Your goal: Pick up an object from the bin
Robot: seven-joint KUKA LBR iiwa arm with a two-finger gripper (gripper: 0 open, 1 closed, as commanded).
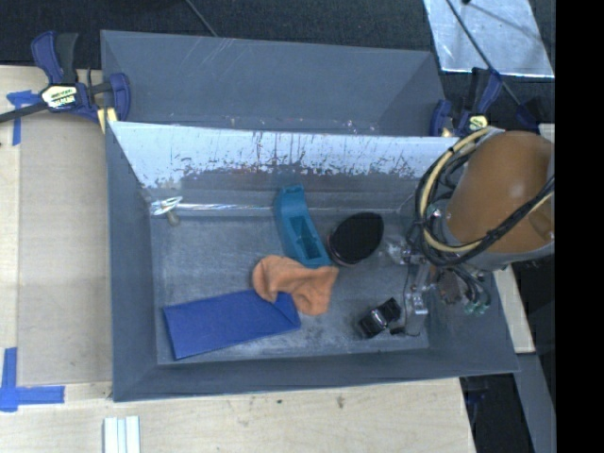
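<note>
Hanging over the right end of the grey metal bin (132, 253), the pincer (416, 311) sits just beside a small black blocky thing (377, 320) on the speckled floor; whether it is open or closed I cannot tell. Nearby lie a black disc (357, 238), an orange cloth (297, 286) and a flat blue sheet (226, 323). Red-brown streaks mark the scratched back wall (283, 154).
</note>
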